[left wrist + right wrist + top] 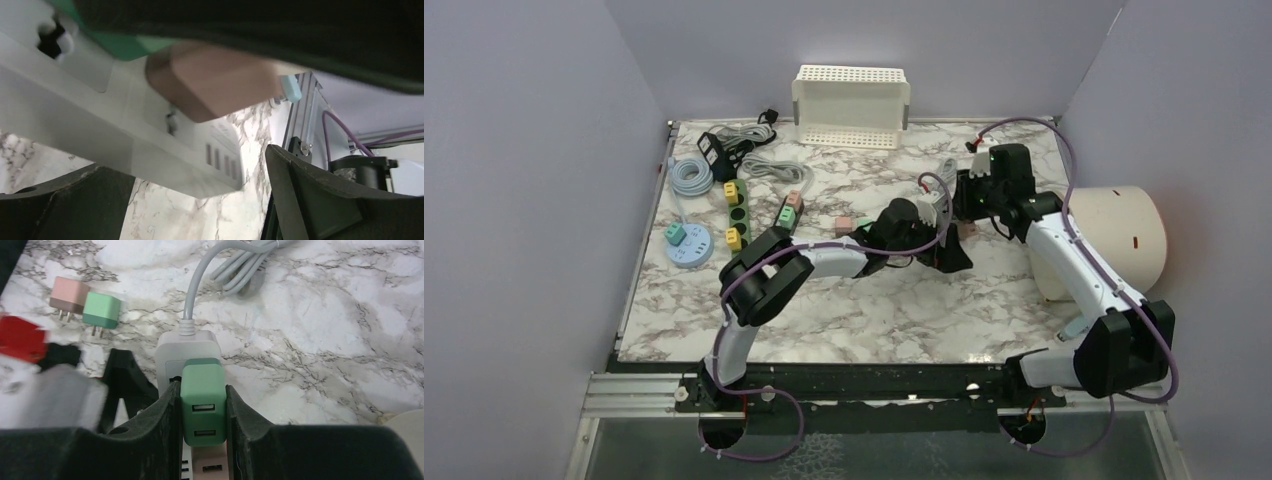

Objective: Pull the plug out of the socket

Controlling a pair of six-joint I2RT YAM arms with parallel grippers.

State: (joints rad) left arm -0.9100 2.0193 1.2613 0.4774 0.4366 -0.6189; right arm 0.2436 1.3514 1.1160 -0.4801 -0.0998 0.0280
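A green plug (202, 400) sits in a white power strip, the socket (172, 347), and a pink plug (210, 467) sits just in front of it. My right gripper (202, 412) is shut on the green plug, one finger pressed to each side. In the left wrist view the socket (100, 135) runs across with the pink plug (215, 87) standing on it. My left gripper (190, 200) is open, its fingers wide apart at the strip's end and not touching it. From above, both grippers (944, 250) (972, 195) meet mid-table and hide the strip.
A loose pink plug (69, 296) and a loose green one (101, 311) lie beside the strip's grey cable (200, 285). At the left are a round blue hub (690, 245), a green strip (736, 212) and coiled cables (689, 175). A white basket (851, 105) stands at the back.
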